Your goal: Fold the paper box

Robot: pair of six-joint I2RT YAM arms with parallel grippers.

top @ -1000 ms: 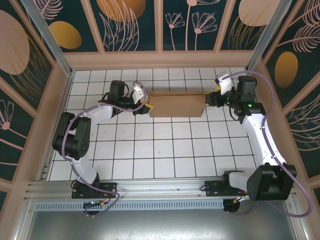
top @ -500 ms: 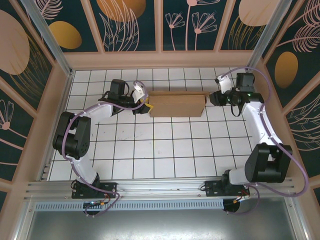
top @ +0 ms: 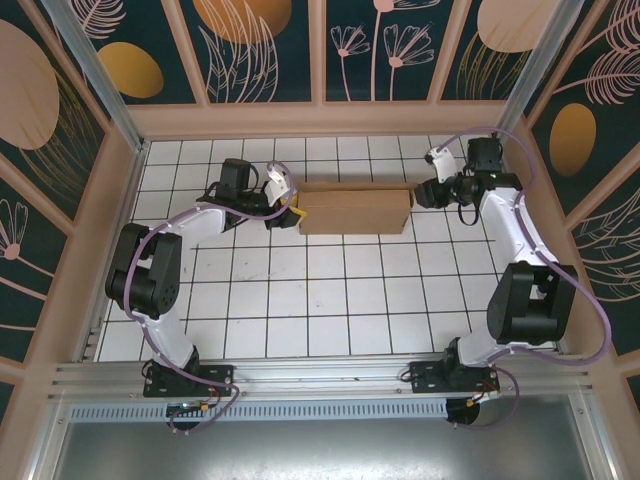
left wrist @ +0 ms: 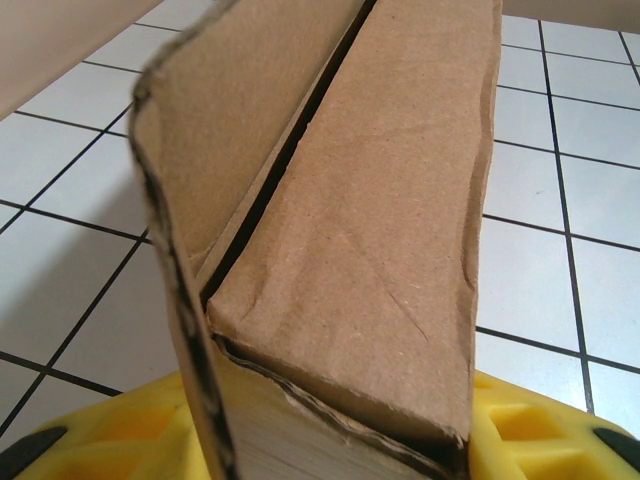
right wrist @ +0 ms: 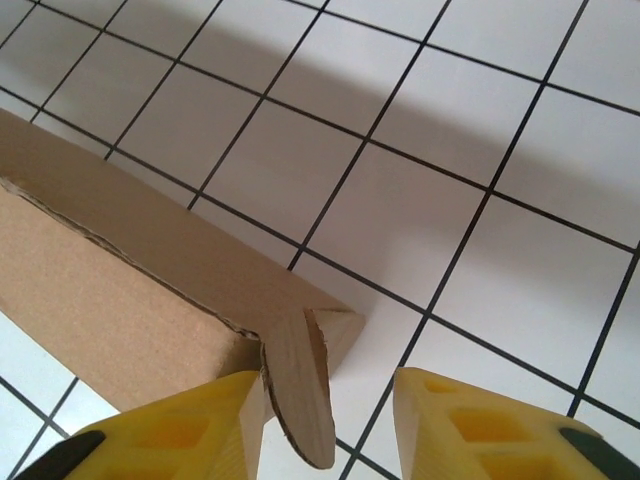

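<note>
Paper box (top: 352, 210) at far middle of tiled table (top: 330, 300), long axis left-right, one arm at each end. Left gripper (left wrist: 330, 440) clamped on left end. Right gripper (right wrist: 330, 425) at right end, jaws part open, rounded tab (right wrist: 300, 395) between them, touching one finger, not pinched

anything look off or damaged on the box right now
Yes. At one end of the paper box, a rounded tab sticks out loose between the right fingers, untucked. In the left wrist view, a panel shows diagonal wrinkles, with a dark gap beside it.
</note>
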